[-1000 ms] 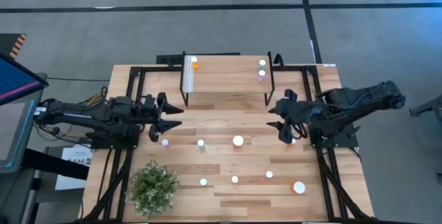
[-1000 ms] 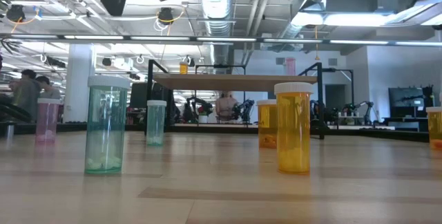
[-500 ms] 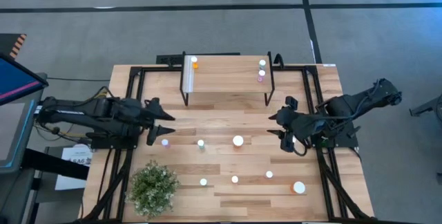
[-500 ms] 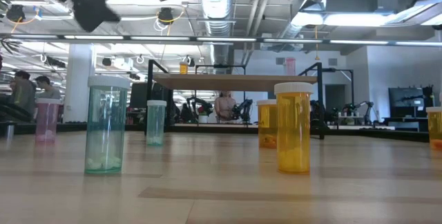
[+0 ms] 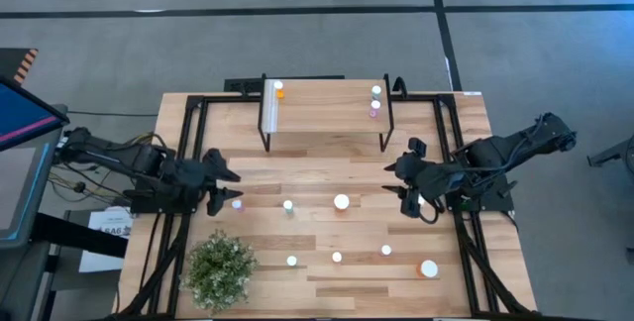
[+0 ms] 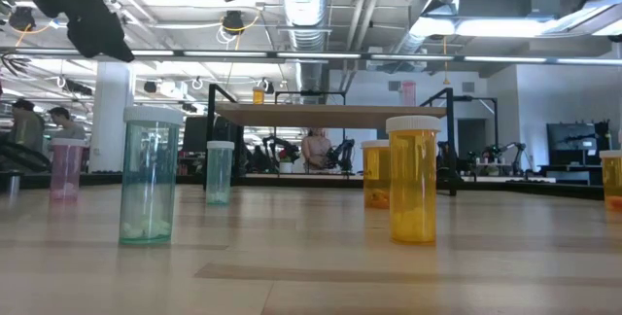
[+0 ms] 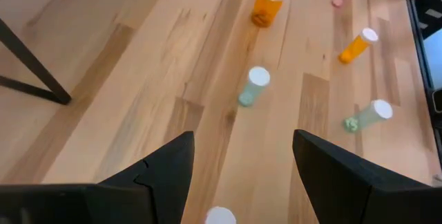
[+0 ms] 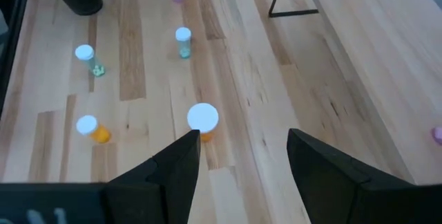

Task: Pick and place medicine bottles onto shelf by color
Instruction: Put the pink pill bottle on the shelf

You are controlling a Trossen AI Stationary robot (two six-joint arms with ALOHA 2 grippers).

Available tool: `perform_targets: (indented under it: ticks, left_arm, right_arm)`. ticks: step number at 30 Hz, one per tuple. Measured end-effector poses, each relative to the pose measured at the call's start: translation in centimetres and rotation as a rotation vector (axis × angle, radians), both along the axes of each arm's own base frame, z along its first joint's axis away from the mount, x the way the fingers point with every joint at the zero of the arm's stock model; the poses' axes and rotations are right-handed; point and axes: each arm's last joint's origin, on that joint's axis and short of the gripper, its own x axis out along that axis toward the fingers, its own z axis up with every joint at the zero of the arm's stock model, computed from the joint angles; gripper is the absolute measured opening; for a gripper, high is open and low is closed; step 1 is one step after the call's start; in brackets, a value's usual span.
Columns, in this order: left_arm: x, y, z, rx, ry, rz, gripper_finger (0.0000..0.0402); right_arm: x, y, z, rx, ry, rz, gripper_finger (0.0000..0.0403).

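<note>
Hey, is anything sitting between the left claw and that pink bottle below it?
Nothing visible does. The open left claw hovers well above the pink bottle, with only air between them.

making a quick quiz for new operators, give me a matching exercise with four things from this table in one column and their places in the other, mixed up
Things:
1. plant
2. shelf
3. left pincer
4. right pincer

Places:
A. far middle of the table, with three small bottles on top
B. near left corner of the table
C. right side of the table, in front of the shelf's right legs, open and empty
D. left side of the table, over a small pink bottle, open and empty

Pairs: 1-B, 2-A, 3-D, 4-C
</note>
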Motion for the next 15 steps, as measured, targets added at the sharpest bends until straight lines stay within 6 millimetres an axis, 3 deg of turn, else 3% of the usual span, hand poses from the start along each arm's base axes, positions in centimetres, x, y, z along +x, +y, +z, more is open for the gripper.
perform_targets:
  ticks: [15]
  left_arm:
    - [0.8,-1.2,-1.3,0.018,0.124,-0.013,0.0233]
  right_arm:
    - [0.2,0.2,0.3,0.016,-0.036,0.003,0.0239]
